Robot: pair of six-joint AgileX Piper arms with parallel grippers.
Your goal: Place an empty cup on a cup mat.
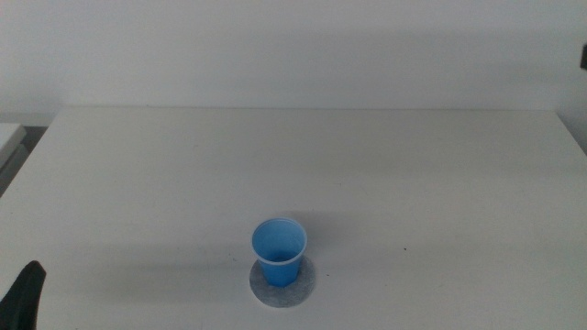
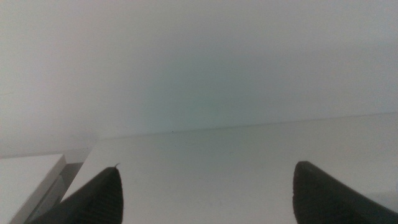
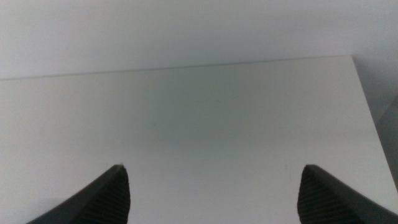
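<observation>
The bright blue cup [image 1: 279,249] stands upright and empty on the round speckled grey cup mat [image 1: 305,284] near the table's front middle. My left gripper [image 2: 208,186] is open and empty, with only bare table between its jaws; a dark part of it [image 1: 23,295] shows at the bottom left corner of the middle view, well left of the cup. My right gripper [image 3: 214,186] is open and empty over bare table and just shows at the middle view's right edge, near the top. Neither wrist view shows the cup or mat.
The white table [image 1: 303,165] ends at a pale wall at the back. A low white surface [image 1: 9,137] adjoins the table's left edge; it also shows in the left wrist view [image 2: 28,177]. The table's right edge [image 3: 367,106] shows in the right wrist view.
</observation>
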